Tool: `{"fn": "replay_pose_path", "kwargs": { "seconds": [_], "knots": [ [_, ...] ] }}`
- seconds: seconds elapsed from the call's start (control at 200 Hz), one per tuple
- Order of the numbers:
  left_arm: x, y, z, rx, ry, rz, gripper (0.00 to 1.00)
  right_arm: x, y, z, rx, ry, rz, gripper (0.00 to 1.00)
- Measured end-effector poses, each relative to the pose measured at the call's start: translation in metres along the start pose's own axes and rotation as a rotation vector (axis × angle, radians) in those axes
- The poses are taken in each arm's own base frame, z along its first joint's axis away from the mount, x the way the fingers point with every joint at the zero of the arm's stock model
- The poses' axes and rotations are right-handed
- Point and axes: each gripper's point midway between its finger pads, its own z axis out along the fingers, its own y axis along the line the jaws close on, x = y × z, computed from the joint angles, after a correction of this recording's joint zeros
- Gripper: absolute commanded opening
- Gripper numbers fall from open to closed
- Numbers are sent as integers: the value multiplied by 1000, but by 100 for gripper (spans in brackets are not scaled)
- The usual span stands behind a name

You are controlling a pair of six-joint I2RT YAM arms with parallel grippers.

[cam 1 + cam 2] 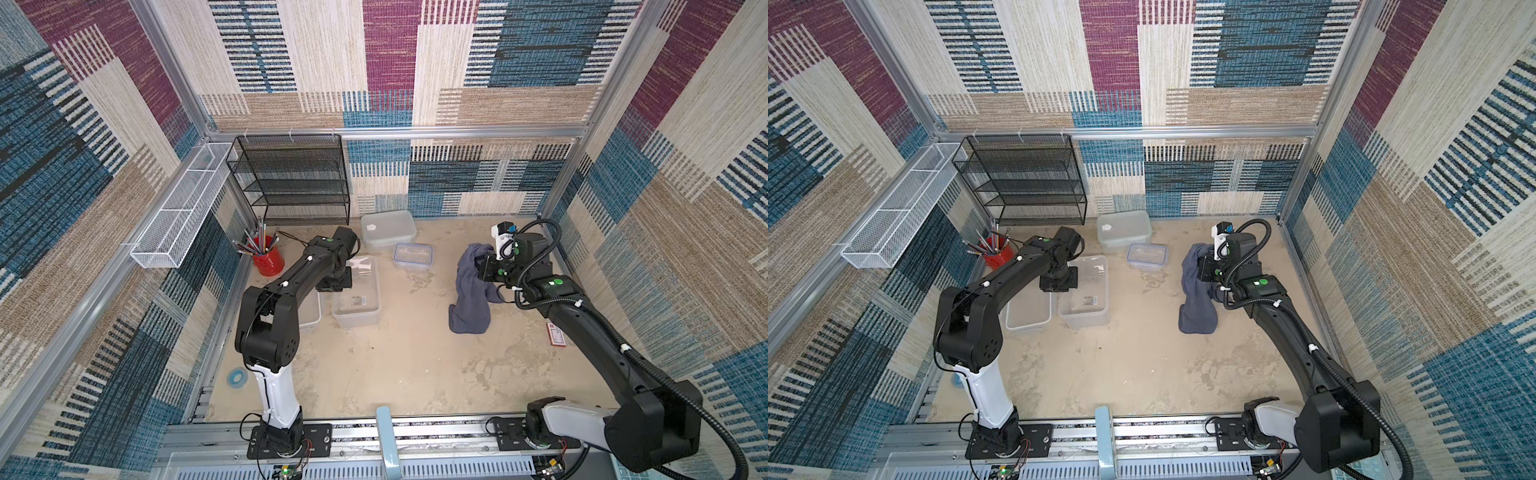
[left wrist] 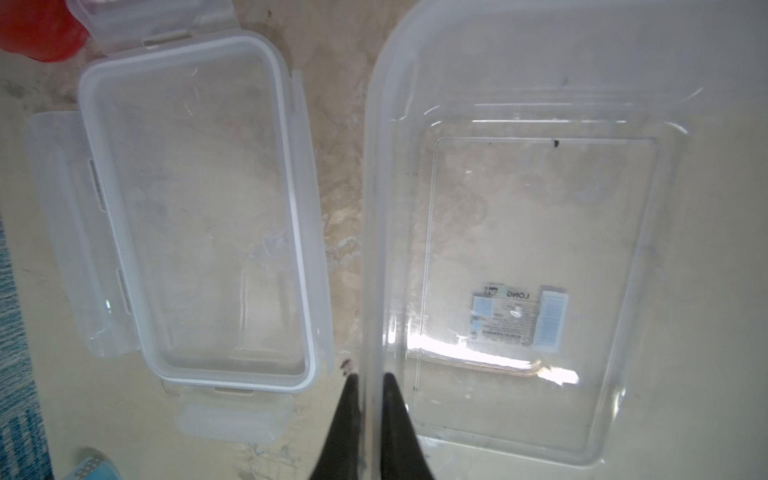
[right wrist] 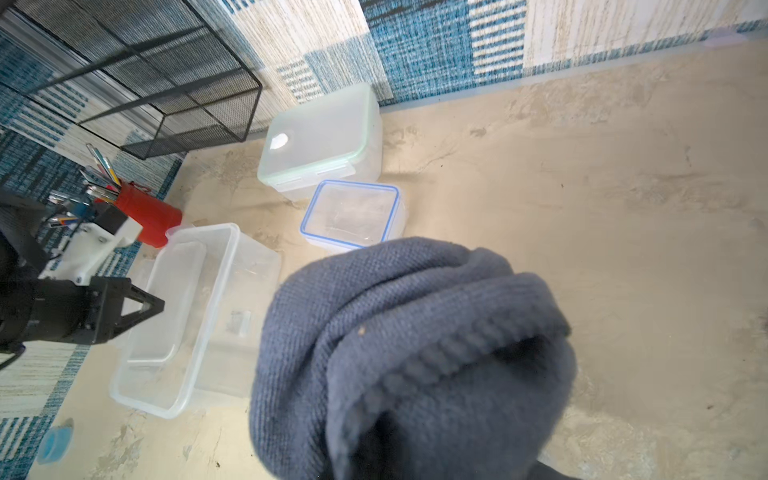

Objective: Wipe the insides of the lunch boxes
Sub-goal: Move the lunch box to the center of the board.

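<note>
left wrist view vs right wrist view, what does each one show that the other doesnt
Only the left wrist view shows that the left gripper pinches the wall of the large tub, a finger each side, and dark specks on its floor. Only the right wrist view shows the bunched grey-blue cloth, the green-rimmed lidded box, the blue-rimmed lidded box and the black mesh shelf. Both show the large tub, the left gripper and the red cup.

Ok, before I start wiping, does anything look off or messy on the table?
Nothing is tipped or spilled. A few dark specks lie inside the open large tub, and the green-rimmed box and blue-rimmed box have their lids on, so the cloth cannot reach inside them yet.
</note>
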Motion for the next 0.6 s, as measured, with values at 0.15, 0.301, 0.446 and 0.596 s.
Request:
{"fn": "replay_pose_path", "kwargs": {
  "seconds": [0.15,0.301,0.446,0.596],
  "knots": [
    [-12,19,6,-74,-1,-5,0,19,-12,19,24,70,4,0],
    [-17,37,9,-116,6,-14,0,32,-20,32,40,120,0,0],
    [-18,51,10,-160,7,-4,0,39,-30,39,83,154,-15,0],
    [-15,62,14,-192,17,10,0,45,-39,44,121,182,-25,5]
  ]
}}
